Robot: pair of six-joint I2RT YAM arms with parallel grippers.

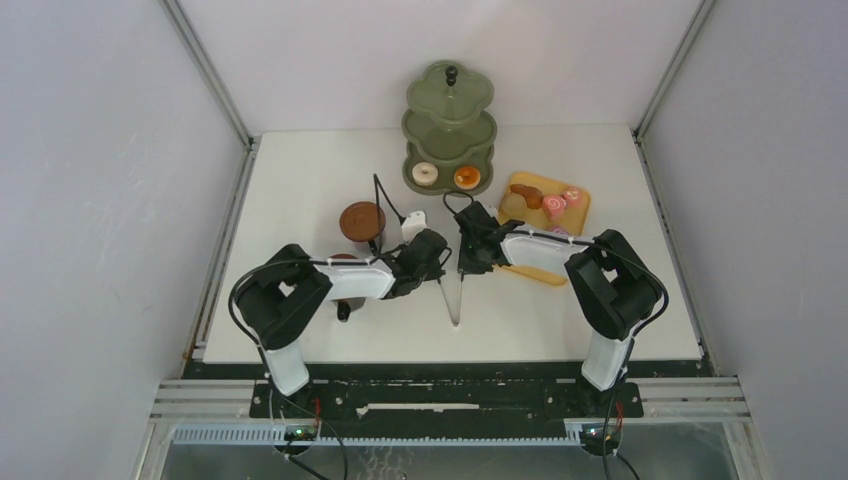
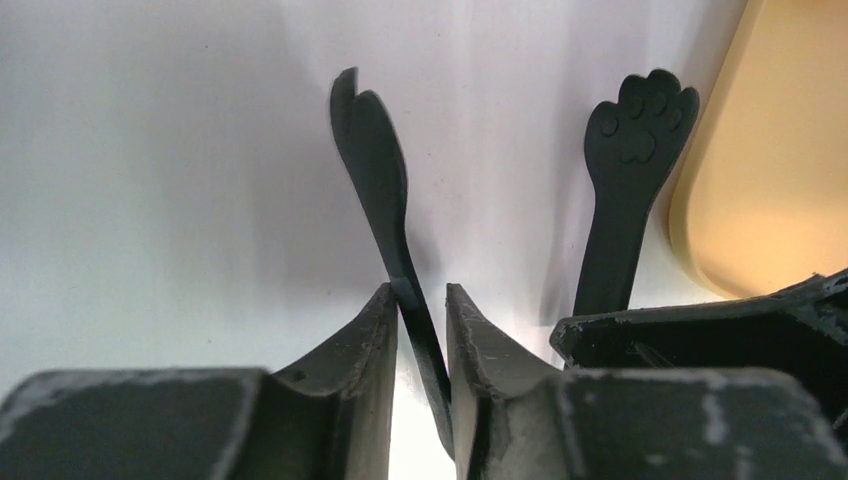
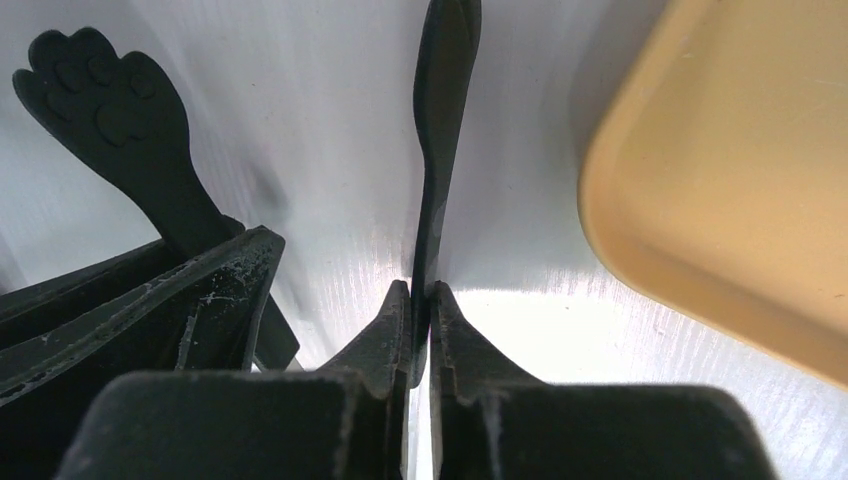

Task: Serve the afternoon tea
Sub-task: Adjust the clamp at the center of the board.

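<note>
Centrally, scalloped olive-green three-tier stand point(image 1: 440, 128).

Readable text: none that I can make out from any view.
Tongs point(image 2: 645, 120): a paw print moulded into the tip; no words or numbers.
Tray point(image 3: 740, 170): plain orange-yellow, no label or brand.
Stand point(image 1: 430, 100): plain olive green, no lettering legible.
Surface point(image 1: 300, 200): plain white, no markings to read.
</note>
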